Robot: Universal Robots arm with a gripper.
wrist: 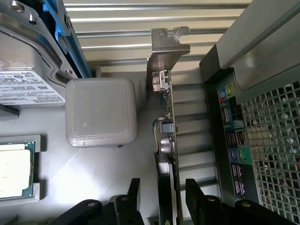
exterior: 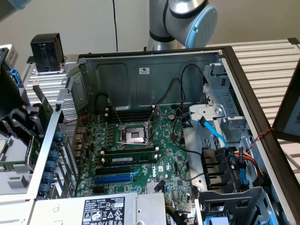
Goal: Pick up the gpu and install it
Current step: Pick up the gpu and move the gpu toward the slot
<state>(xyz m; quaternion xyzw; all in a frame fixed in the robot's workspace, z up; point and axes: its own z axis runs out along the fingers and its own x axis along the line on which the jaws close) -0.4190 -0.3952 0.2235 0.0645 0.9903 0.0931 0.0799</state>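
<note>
The gpu [wrist: 165,117] stands on edge on the grey tray, seen edge-on in the wrist view, its silver end bracket [wrist: 165,51] at the end away from my fingers. My gripper [wrist: 164,187] is open and straddles the card's near end, one black finger [wrist: 134,194] on each side. A clear gap shows on one side and a narrow one on the other. In the exterior view my gripper [exterior: 18,122] is at the far left, outside the open computer case, with a strip of the green gpu [exterior: 43,104] beside it.
The open case holds the motherboard [exterior: 140,140] with an empty CPU socket [exterior: 133,136], a memory stick [exterior: 129,159] and a blue slot [exterior: 115,178]. On the tray lie a labelled hard drive [wrist: 28,84], a grey block [wrist: 101,112] and a CPU [wrist: 14,168]. The case's rear ports [wrist: 232,136] are close by.
</note>
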